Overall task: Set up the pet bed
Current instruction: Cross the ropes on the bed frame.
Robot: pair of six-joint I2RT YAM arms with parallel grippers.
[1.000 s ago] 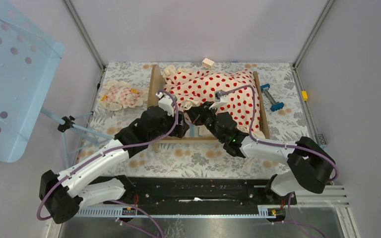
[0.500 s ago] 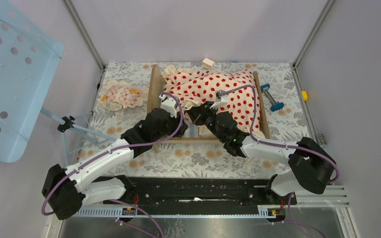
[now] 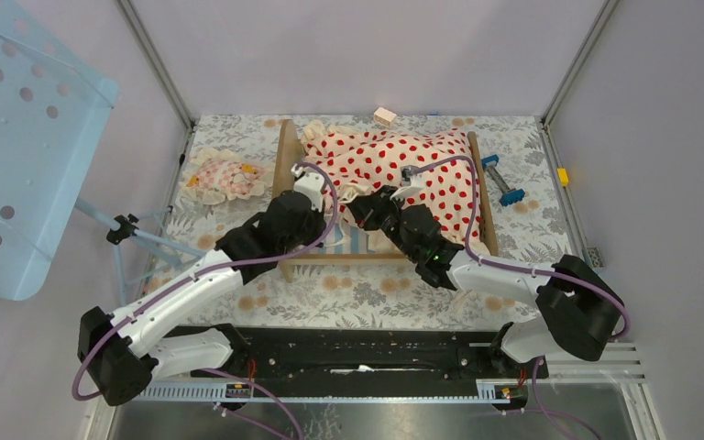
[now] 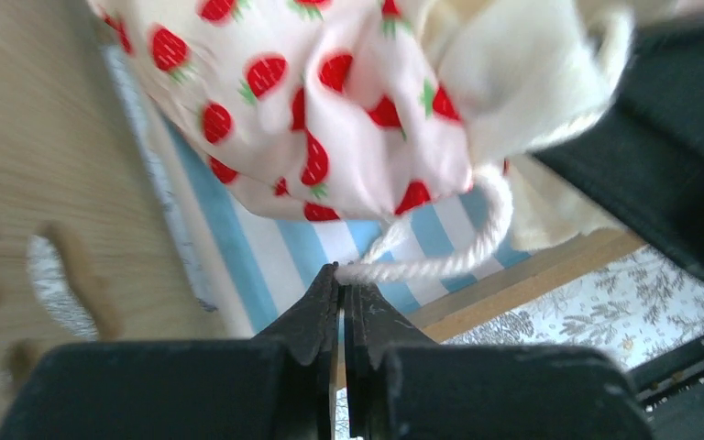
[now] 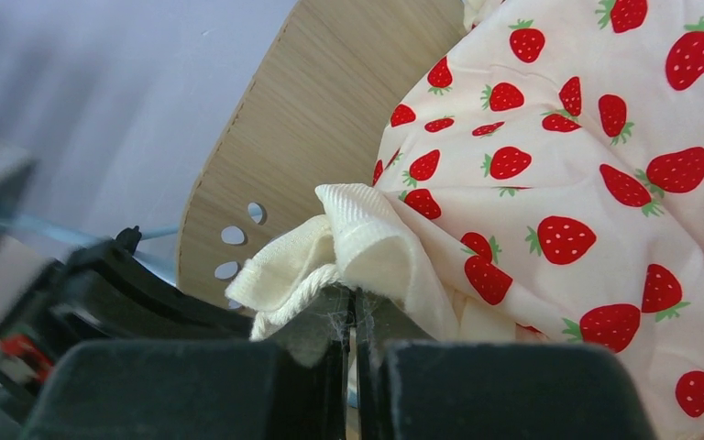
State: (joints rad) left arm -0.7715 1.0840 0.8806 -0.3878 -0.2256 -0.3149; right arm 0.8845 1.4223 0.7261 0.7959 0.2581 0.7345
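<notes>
The pet bed (image 3: 286,160) stands mid-table with its light-wood headboard (image 4: 37,137) on the left. Its blue-and-white striped mattress (image 4: 284,243) shows at the near side. A cream blanket (image 3: 403,165) with a red print lies bunched over it. My left gripper (image 4: 341,271) is shut on the tip of the blanket's white cord (image 4: 458,261), low over the mattress. My right gripper (image 5: 353,298) is shut on the blanket's cream ruffled edge (image 5: 367,243), next to the headboard (image 5: 330,101). From above, the two grippers (image 3: 333,223) (image 3: 359,209) sit close together at the blanket's near-left corner.
A small pink pillow (image 3: 225,176) lies left of the bed. A wooden block (image 3: 385,115) sits at the back edge. A blue dumbbell-shaped piece (image 3: 504,181) and a yellow bit (image 3: 563,175) lie to the right. A blue perforated stand (image 3: 18,137) leans at far left.
My left gripper has gone from open to shut on the blanket's cord and shifted slightly left and back. More striped mattress shows. The right gripper kept its hold.
</notes>
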